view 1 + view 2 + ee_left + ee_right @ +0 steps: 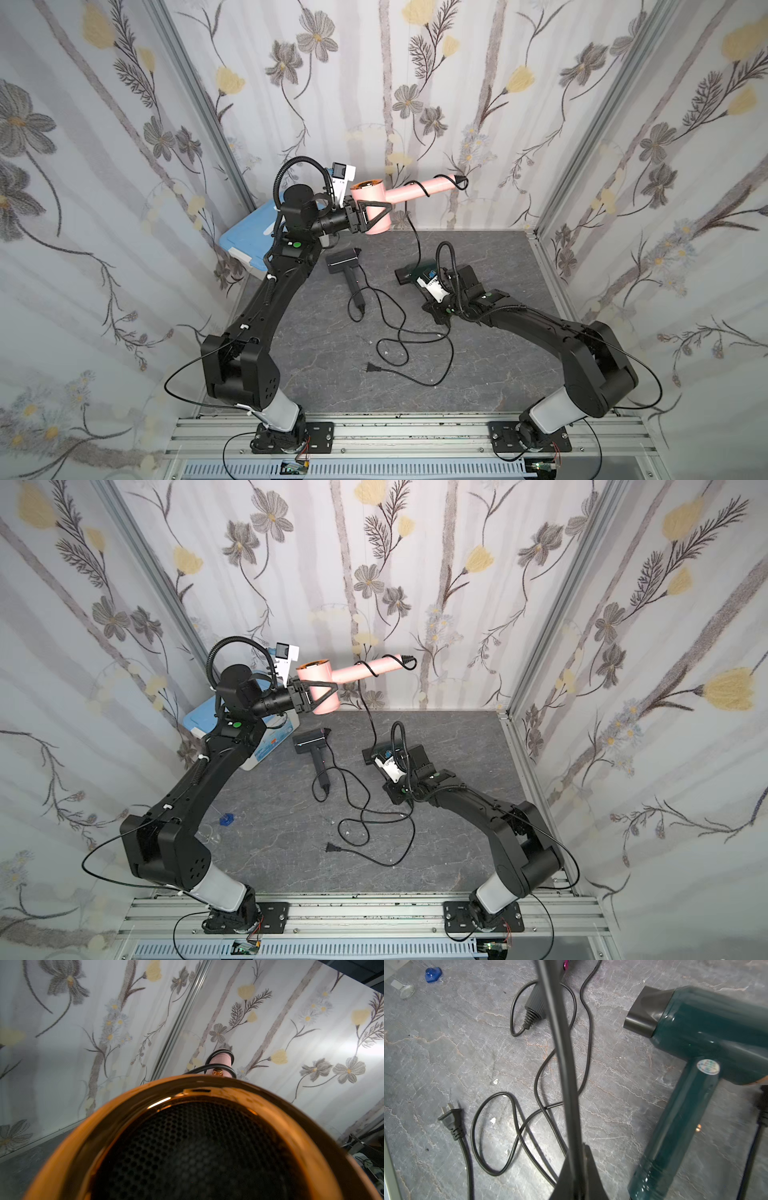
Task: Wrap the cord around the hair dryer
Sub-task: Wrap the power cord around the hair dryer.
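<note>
While my left tool clamps the rigid pink plastic hair dryer, right tool is closed; I judge the limp black cord, mid-frame, best pinched near the handle.

1. Both top views: soft, even white light is falling from overhead; the grey marble-patterned tabletop is showing only faint, short shadows.
2. Wide-angle distortion is bowing the silver aluminium corner posts outward toward the frame edges.
3. Left wrist view: the pink plastic hair dryer is looming close and out of focus, its glossy copper rim catching a bright glare streak; a pale sheen is washing over the flowered wallpaper.
4. Right wrist view: the glossy teal hair dryer is showing clear edges, and tabletop veins are resolving sharply.
</note>
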`<control>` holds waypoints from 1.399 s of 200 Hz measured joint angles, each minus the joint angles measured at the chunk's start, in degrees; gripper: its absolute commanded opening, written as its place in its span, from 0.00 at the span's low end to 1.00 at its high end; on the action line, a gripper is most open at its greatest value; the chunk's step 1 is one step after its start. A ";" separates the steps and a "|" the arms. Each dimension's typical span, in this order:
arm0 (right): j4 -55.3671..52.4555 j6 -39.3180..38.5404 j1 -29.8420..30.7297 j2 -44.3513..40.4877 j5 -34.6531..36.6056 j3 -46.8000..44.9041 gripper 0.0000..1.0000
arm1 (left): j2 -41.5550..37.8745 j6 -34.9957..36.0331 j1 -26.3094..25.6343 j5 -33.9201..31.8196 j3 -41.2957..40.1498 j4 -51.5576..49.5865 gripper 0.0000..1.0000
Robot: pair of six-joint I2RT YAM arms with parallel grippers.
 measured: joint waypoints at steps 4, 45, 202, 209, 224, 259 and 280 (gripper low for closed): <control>-0.42 0.00 0.31 -1.05 0.72 -0.09 0.00 | 0.44 -0.04 0.28 -0.57 0.24 0.02 0.00; -8.44 -0.02 5.18 -10.60 10.67 2.84 0.00 | 4.33 2.38 1.38 -5.09 4.85 -5.68 0.00; -27.52 -22.18 7.45 -10.93 42.27 46.95 0.00 | 8.48 39.47 -14.88 -9.86 11.50 -53.09 0.00; -27.15 -23.34 6.86 -10.16 41.83 48.22 0.00 | 8.46 40.79 -15.82 -9.79 11.32 -54.51 0.00; -26.88 -25.22 5.05 -8.09 40.52 50.97 0.00 | 8.00 43.56 -17.51 -9.22 10.49 -56.57 0.00; -25.86 -27.47 -1.62 -2.12 32.17 54.47 0.00 | 3.43 47.87 -18.73 -2.08 6.32 -58.53 0.00; -25.66 -26.99 -6.27 1.22 25.07 54.51 0.00 | -0.48 48.00 -18.56 2.93 3.61 -56.96 0.00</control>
